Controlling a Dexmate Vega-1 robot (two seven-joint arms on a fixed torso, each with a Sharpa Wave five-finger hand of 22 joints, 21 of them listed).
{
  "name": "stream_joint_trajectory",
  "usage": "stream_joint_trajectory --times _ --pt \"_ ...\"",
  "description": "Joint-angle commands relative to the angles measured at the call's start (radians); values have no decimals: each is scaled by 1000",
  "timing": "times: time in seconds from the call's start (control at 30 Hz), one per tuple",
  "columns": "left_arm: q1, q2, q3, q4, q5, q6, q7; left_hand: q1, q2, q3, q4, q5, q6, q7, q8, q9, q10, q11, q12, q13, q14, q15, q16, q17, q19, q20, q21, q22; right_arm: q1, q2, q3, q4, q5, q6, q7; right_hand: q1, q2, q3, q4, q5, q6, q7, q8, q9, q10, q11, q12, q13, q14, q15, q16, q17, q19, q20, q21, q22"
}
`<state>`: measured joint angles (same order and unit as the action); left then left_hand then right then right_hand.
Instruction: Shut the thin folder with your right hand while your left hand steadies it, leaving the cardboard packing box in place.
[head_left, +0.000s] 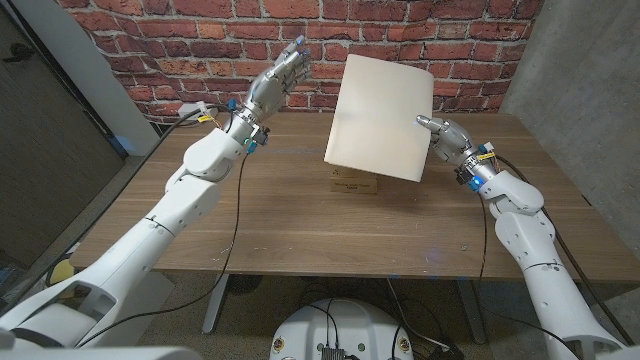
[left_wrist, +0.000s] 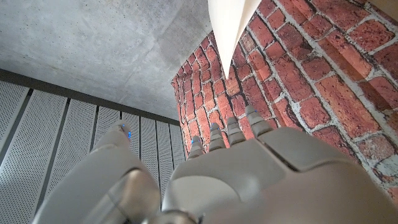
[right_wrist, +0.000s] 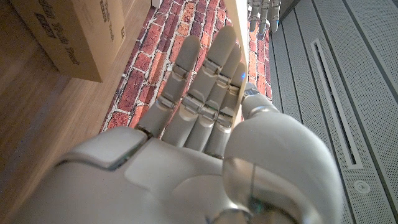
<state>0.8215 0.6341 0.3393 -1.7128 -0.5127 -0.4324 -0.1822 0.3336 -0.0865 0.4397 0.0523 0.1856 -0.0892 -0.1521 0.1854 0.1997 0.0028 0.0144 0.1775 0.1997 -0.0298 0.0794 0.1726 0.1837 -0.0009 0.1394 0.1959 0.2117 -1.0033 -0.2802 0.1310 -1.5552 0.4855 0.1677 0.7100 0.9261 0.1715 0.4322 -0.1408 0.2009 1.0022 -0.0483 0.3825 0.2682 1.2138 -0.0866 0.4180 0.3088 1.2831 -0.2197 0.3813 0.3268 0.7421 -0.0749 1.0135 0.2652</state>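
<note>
folder (head_left: 378, 118) raised, tilted | right robot hand (head_left: 443, 137) touching its edge | left robot hand (head_left: 279, 80) apart

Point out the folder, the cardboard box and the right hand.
folder (head_left: 378, 115), head view, middle of its raised cover.
cardboard box (right_wrist: 74, 34), right wrist view, its printed side.
right hand (head_left: 448, 138), head view, back of the hand.
</note>
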Motion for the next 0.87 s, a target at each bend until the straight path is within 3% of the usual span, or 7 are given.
stream_joint_trajectory --times 0.03,0.4,0.67,0.87 --pt "72 37 -47 -26 42 -61 73 -5 3 0 1 6 3 -6 6 0 -5 1 7 1 -9 2 -1 2 -10 0 -2 4 11 21 -4 19 -15 -6 -34 9 -4 7 1 -2 6 2 10 2 34 25 4 5 -4 -6 5 4 -5 -136 8 1" --pt "98 69 -62 3 1 -77 30 -10 3 -4 3 7 20 -1 13 -2 -2 0 14 -1 -13 -10 4 1 -20 2 1 4 42 33 -6 39 -44 3 -80 11 -5 11 2 -2 9 3 12 1 34 26 3 12 -6 -6 5 10 -9 -136 20 -3" --pt "76 67 -55 120 -60 -111 -54 -12 5 -6 4 8 26 4 15 -3 -1 3 17 -2 -15 -18 6 1 -24 2 5 4 19 50 -47 -14 -99 -17 -163 11 -7 13 3 -1 6 3 12 1 36 26 2 17 -5 -6 6 14 -14 -136 28 -6" --pt "63 61 -52 191 -113 -117 -108 -14 6 -7 4 8 23 5 13 -4 -3 9 19 -2 -22 -19 6 1 -39 2 3 5 16 86 -82 -14 -105 -4 -203 11 -8 15 3 -1 6 3 13 1 35 27 1 22 -6 -7 6 18 -17 -135 34 -8"
